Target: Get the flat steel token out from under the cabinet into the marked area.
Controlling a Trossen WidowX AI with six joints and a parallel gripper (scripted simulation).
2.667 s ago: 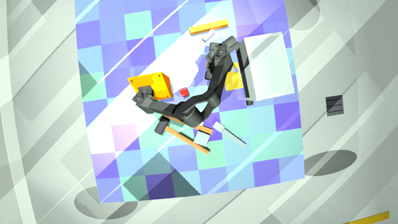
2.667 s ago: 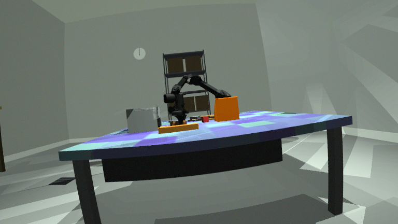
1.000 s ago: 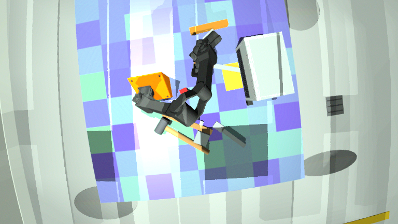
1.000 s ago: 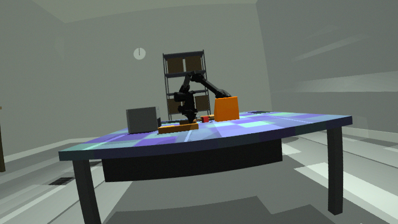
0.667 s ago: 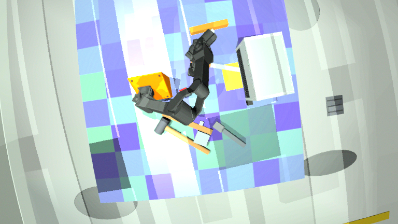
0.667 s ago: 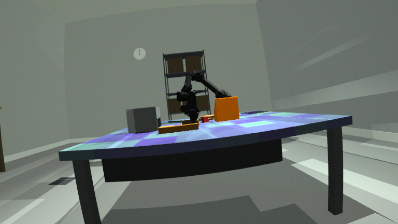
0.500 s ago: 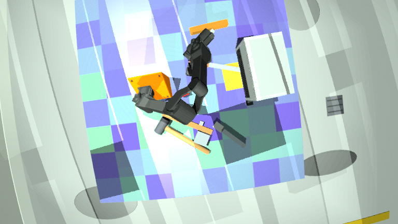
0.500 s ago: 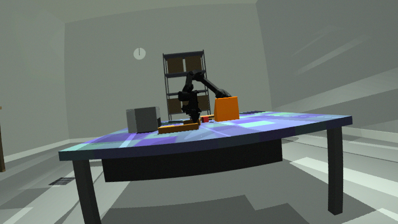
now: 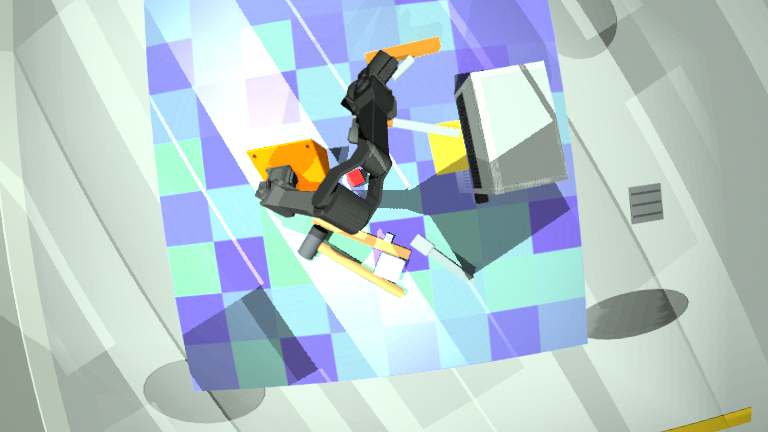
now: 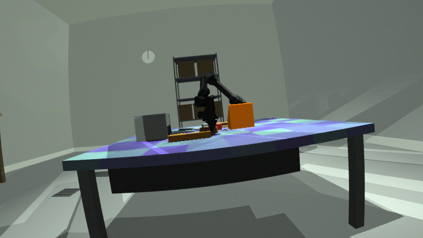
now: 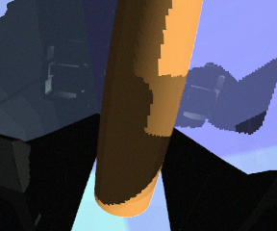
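The white-grey cabinet [image 9: 521, 121] [image 10: 156, 128] stands on the right in the top view, its dark vented front facing left. The yellow marked area [image 9: 447, 150] lies before it. My gripper [image 10: 213, 130] [image 11: 133, 127] points down and is shut on the round wooden handle [image 11: 138, 96] [image 10: 204, 128] of a tool; the arm hides the fingertips in the top view. The tool's pale rod [image 9: 421, 125] runs right across the marked area's upper edge to the cabinet front; whether its tip is underneath cannot be told. I cannot make out the token in any view.
An orange plank [image 9: 419, 47] [image 10: 186, 136] and a small pale bar [image 9: 403, 67] lie beyond the wrist. An orange block [image 9: 288, 161] [image 10: 241, 115] and a red cube [image 9: 355, 177] are near the arm. A mallet [image 9: 362, 268], a white plate [image 9: 390, 267] and a grey tool [image 9: 447, 259] lie below.
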